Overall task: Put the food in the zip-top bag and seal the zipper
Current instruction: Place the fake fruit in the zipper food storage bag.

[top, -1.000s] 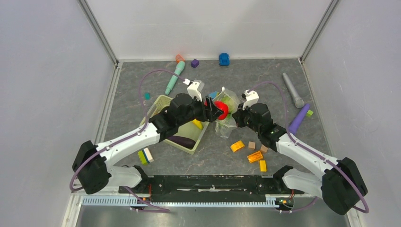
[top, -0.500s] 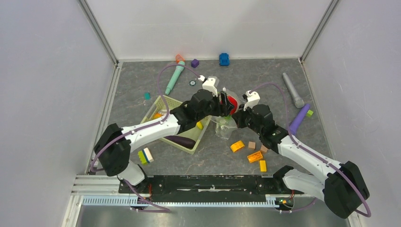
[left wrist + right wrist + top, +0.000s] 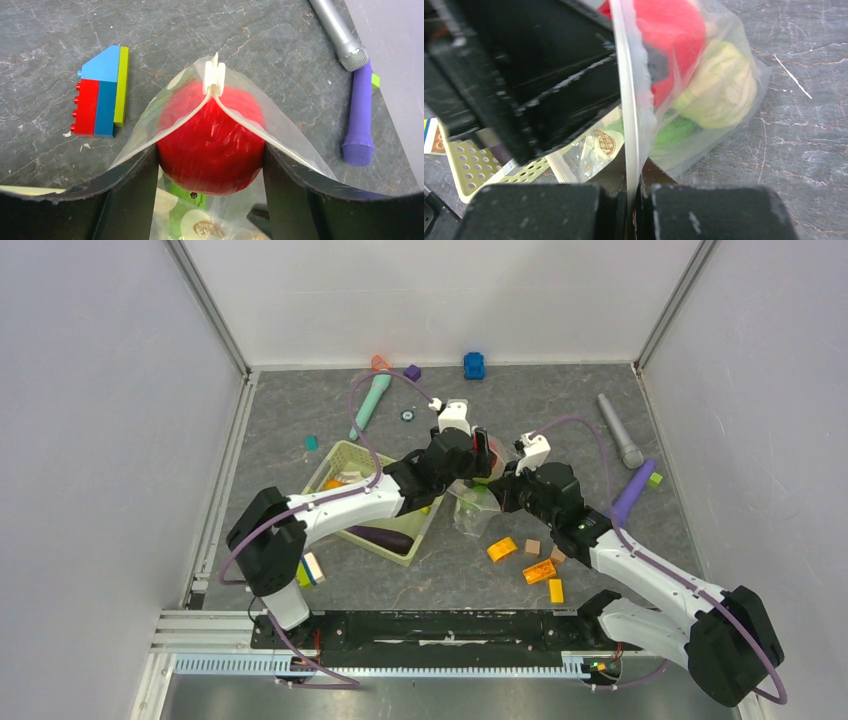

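My left gripper (image 3: pixel 482 462) is shut on the red tomato (image 3: pixel 212 140), with one finger on each side of it (image 3: pixel 211 165). The tomato sits partway in the open mouth of the dotted zip-top bag (image 3: pixel 295 145). The zipper (image 3: pixel 214 75) arches over it. My right gripper (image 3: pixel 634 192) is shut on the zipper strip (image 3: pixel 629 100) and holds the bag's edge up (image 3: pixel 508 485). The pale green cabbage (image 3: pixel 724 85) and a green piece (image 3: pixel 674 132) lie inside the bag. The dark eggplant (image 3: pixel 380 537) and a yellow piece (image 3: pixel 424 505) lie in the basket (image 3: pixel 345 452).
Orange and tan blocks (image 3: pixel 502 548) lie in front of the bag. A red-blue block (image 3: pixel 97 92) is left of it. A grey microphone (image 3: pixel 620 430) and a purple one (image 3: pixel 632 490) lie at the right. A teal stick (image 3: pixel 368 405) and a blue toy (image 3: pixel 474 365) are at the back.
My left arm has carried the tomato from beside the basket to the right and farther back, into the bag's mouth. My right gripper has kept its hold on the bag's edge.
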You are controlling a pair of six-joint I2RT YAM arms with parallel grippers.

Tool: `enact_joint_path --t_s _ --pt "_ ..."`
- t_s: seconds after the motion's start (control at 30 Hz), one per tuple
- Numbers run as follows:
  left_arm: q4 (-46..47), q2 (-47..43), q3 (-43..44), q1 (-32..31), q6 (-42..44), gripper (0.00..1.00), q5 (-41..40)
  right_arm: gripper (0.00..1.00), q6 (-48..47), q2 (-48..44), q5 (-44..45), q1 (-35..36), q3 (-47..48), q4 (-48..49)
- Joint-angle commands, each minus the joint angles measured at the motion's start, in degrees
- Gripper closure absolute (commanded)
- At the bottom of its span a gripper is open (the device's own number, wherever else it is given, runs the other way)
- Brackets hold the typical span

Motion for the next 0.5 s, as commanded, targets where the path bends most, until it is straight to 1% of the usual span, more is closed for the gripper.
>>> enact_joint_path --t_s 0.0,0.03,0.07,0.1,0.13,0.17,0.23,0.27,0.3,0.47 --pt "1.7 2.7 4.4 -0.7 -1.8 0.72 -3.6 0.97 0.7 -1.2 -3.3 0.2 -0.3 4.0" --pt "1.8 3.2 4.9 -0.7 -2.0 0.68 -3.7 0.97 0.9 -1.2 -3.3 0.1 -0.5 4.4" --pt "1.8 3.7 5.4 -0.8 -1.9 0.56 -3.7 0.97 1.2 -1.2 -3.4 0.1 -0.8 4.8" --pt "1.6 4.3 5.9 -0.9 -2.0 0.48 -3.5 0.97 1.2 -1.1 -3.5 0.1 -0.7 4.7" --pt "1.4 4.5 6.3 -1.0 -2.0 0.45 -3.4 0.97 1.1 -1.0 -3.5 0.1 -0.5 4.4" --pt "1.4 4.6 6.5 -1.1 -2.0 0.39 -3.3 0.96 1.0 -1.1 -3.6 0.1 -0.3 4.0" --pt "1.3 4.4 6.5 -1.3 -1.7 0.21 -2.8 0.96 0.9 -1.4 -2.9 0.0 -0.5 3.9" --pt "1.2 4.2 6.5 -1.5 -1.4 0.09 -2.4 0.97 0.9 -1.6 -2.3 0.1 -0.7 3.9" --pt "0.9 3.9 6.5 -1.5 -0.8 0.02 -2.0 0.96 0.9 -1.6 -1.7 0.1 -0.8 3.8" --pt "-2.1 1.1 7.2 -1.6 2.2 0.00 4.1 0.96 0.3 -0.7 0.1 0.1 0.3 1.9"
